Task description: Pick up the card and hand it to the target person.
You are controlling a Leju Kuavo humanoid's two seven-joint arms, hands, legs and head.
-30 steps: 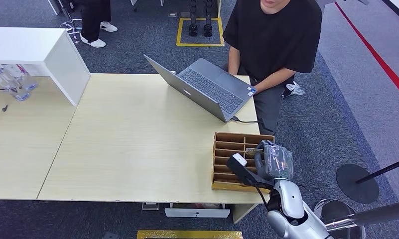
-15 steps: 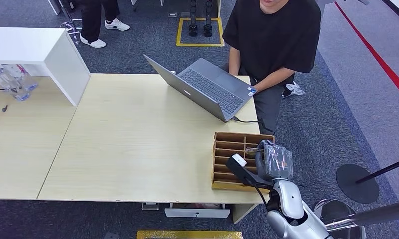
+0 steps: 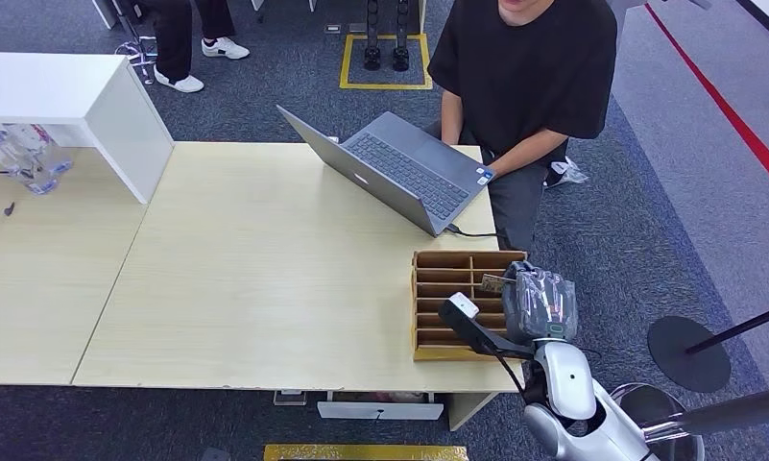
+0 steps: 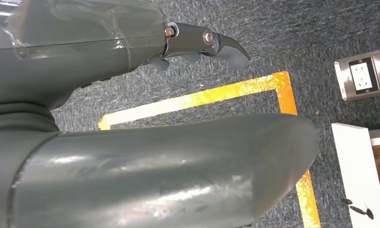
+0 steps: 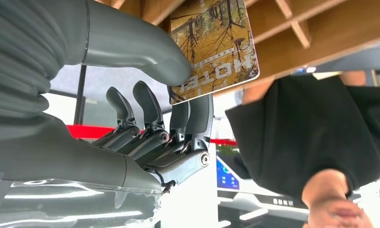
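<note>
One right hand [image 5: 145, 118] over the wooden organizer [image 3: 452, 307], thumb and fingers pinching the card [image 5: 214, 45].

A pale wooden table [image 3: 265, 279] fills the frame's centre. An open grey laptop [image 3: 390, 168] sits at its upper right edge; a brown wooden compartment box [image 3: 447, 303] sits lower right.

At the left of the frame the right hand [image 5: 145, 118] pinches a card [image 5: 215, 45] between its thick thumb and dark fingers [image 5: 197, 114]. The card, printed with autumn trees, sits at top centre against the wooden organizer [image 5: 316, 28]. A person [image 5: 311, 137] in black fills the right side.
</note>
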